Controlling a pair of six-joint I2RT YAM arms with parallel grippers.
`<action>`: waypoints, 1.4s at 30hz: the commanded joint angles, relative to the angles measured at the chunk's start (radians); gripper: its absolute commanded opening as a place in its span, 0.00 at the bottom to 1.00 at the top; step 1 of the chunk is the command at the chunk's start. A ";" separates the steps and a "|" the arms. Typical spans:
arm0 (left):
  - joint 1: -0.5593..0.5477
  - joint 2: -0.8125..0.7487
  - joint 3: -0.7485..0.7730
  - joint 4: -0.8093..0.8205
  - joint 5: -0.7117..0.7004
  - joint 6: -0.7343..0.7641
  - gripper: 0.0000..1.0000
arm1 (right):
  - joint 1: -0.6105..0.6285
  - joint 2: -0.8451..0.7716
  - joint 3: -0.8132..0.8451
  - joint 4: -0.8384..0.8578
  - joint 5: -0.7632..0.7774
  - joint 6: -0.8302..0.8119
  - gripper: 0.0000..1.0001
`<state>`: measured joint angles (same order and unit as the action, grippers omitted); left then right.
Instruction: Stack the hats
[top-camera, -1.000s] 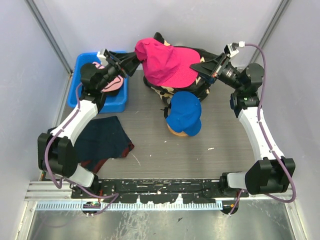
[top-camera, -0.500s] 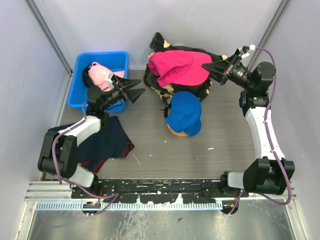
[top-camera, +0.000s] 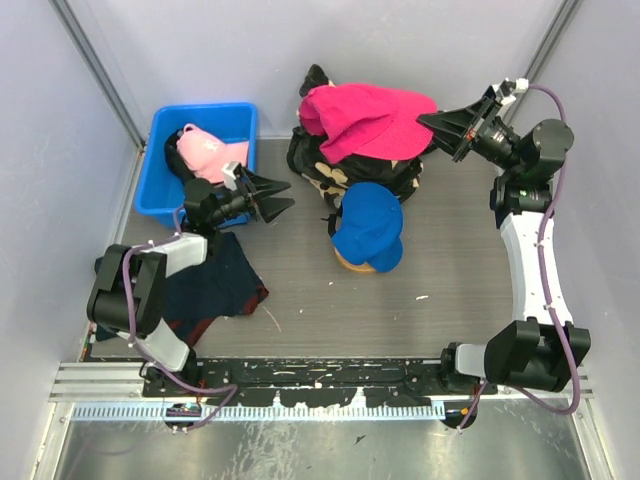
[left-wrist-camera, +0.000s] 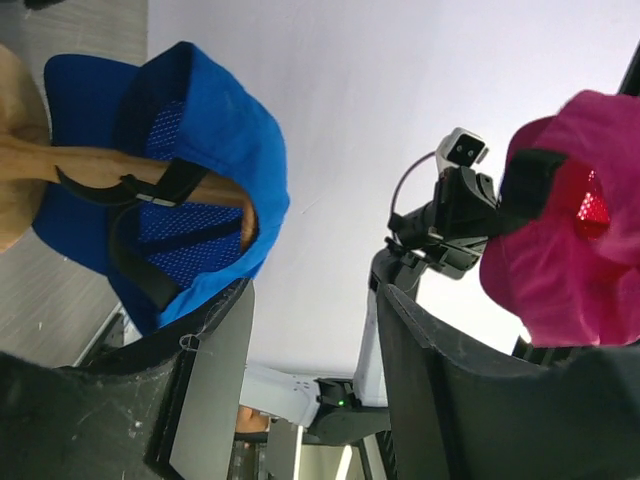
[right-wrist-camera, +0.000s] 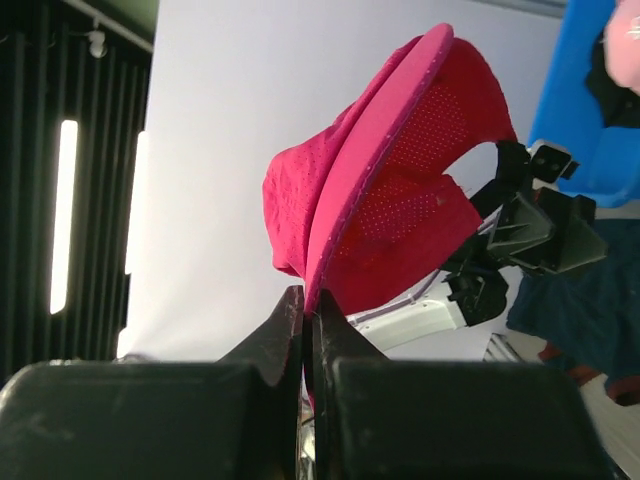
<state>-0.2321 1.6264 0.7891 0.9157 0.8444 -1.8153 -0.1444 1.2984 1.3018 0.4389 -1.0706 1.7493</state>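
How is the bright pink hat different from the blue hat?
The magenta hat hangs in the air, its brim pinched in the right gripper; the blue hat sits on a tan wooden stand on the table. The magenta hat is up over the black plush bundle at the back, while the blue hat is nearer the middle. One is magenta, the other royal blue. Both are soft baseball caps with curved brims.

Pale grey walls (top-camera: 60, 200) enclose the table (top-camera: 400, 320) on three sides, with metal posts (top-camera: 95, 70) in the back corners. The tabletop is grey wood-grain. An aluminium rail (top-camera: 100, 378) runs along its near edge, above a scuffed metal plate (top-camera: 300, 450). The right wrist view shows light strips (right-wrist-camera: 62, 215) glowing on a dark slatted ceiling (right-wrist-camera: 25, 150).
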 joint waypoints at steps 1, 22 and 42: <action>-0.043 0.054 0.011 0.016 0.059 0.087 0.59 | -0.029 -0.063 0.039 -0.187 -0.032 -0.172 0.01; -0.187 0.128 0.177 -0.532 0.029 0.591 0.55 | -0.054 -0.112 -0.023 -0.230 -0.031 -0.208 0.01; -0.262 0.244 0.268 -0.445 -0.061 0.542 0.57 | -0.058 -0.137 -0.060 -0.217 -0.038 -0.207 0.01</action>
<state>-0.4759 1.8423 0.9966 0.4446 0.8055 -1.2686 -0.1986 1.2053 1.2366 0.1780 -1.0985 1.5467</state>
